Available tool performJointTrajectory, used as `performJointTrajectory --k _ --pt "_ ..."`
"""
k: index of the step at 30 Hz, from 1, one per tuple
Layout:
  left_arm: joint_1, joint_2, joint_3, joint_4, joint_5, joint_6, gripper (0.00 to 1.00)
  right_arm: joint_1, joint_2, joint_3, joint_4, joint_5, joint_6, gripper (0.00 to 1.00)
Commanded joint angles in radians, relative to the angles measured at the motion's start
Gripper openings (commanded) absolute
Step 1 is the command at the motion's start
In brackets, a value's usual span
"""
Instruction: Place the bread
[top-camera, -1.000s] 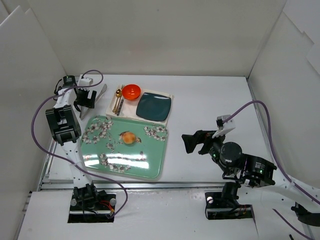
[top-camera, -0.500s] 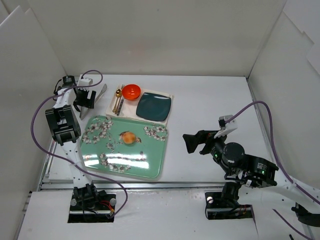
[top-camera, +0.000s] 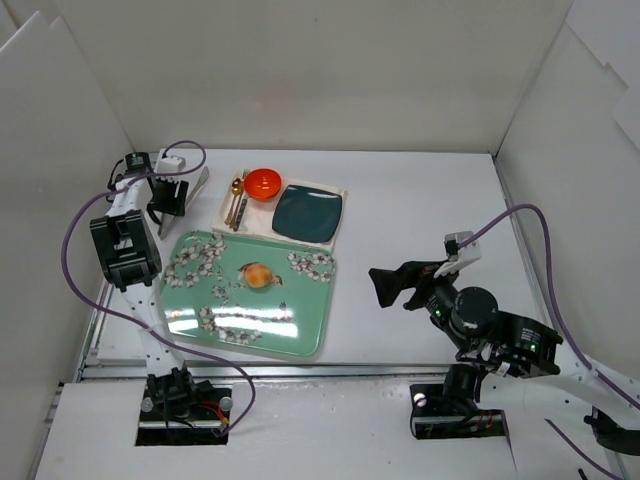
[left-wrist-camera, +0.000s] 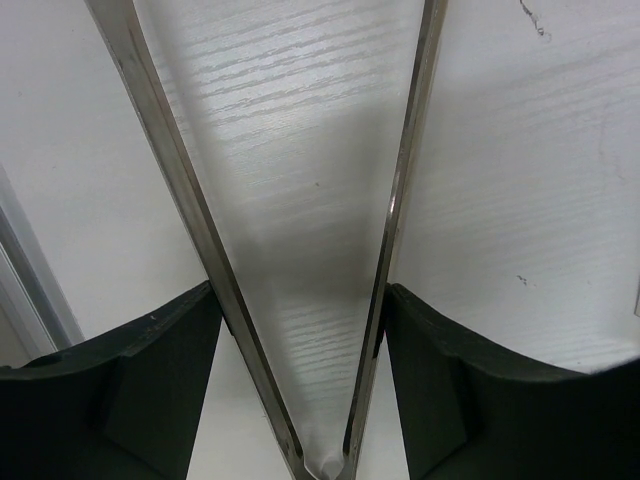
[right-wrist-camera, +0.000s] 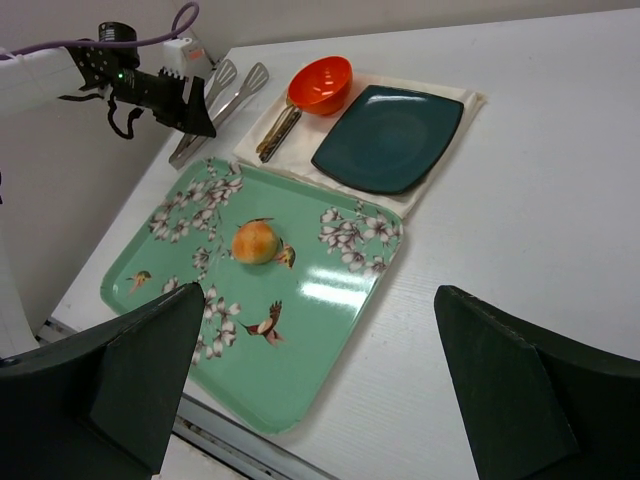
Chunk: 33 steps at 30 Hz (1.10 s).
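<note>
The bread (top-camera: 258, 274) (right-wrist-camera: 255, 241), a small golden-brown bun, lies on the green flowered tray (top-camera: 290, 335) (right-wrist-camera: 300, 380), near its middle. Beyond the tray's far left corner, metal tongs (top-camera: 203, 183) (left-wrist-camera: 400, 190) (right-wrist-camera: 228, 85) lie on the table. My left gripper (top-camera: 168, 203) (left-wrist-camera: 300, 300) (right-wrist-camera: 192, 108) is over their hinge end, and each finger presses against one tong arm. My right gripper (top-camera: 386, 286) (right-wrist-camera: 320, 300) hangs open and empty above the table, right of the tray, well away from the bread.
Behind the tray, a white mat (top-camera: 340, 192) holds an orange bowl (top-camera: 263, 183), gold cutlery (top-camera: 237, 203) and a dark teal square plate (top-camera: 308, 212). White walls close in the left, back and right sides.
The left gripper's fingers have closed in onto the tongs' arms. The right arm has drifted a little to the right and nearer. The bread has not moved.
</note>
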Motion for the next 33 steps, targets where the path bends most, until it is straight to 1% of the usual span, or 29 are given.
performJointTrajectory --k 1,7,14,25,33 --pt "0.009 -0.067 -0.038 0.018 -0.003 0.006 0.59 0.000 -0.006 -0.001 0.044 0.006 0.010 0.98" --pt "0.009 -0.150 -0.076 -0.002 -0.038 0.000 0.57 0.001 -0.015 -0.002 0.044 -0.009 0.012 0.98" --pt "0.018 -0.241 -0.075 -0.042 -0.014 -0.037 0.57 0.003 -0.038 -0.006 0.044 -0.025 0.014 0.97" --pt "0.018 -0.330 -0.021 -0.122 -0.053 -0.132 0.54 0.001 -0.070 -0.011 0.044 -0.043 0.017 0.97" --pt "0.006 -0.451 -0.064 -0.094 -0.044 -0.235 0.51 0.004 -0.076 -0.011 0.044 -0.045 0.014 0.97"
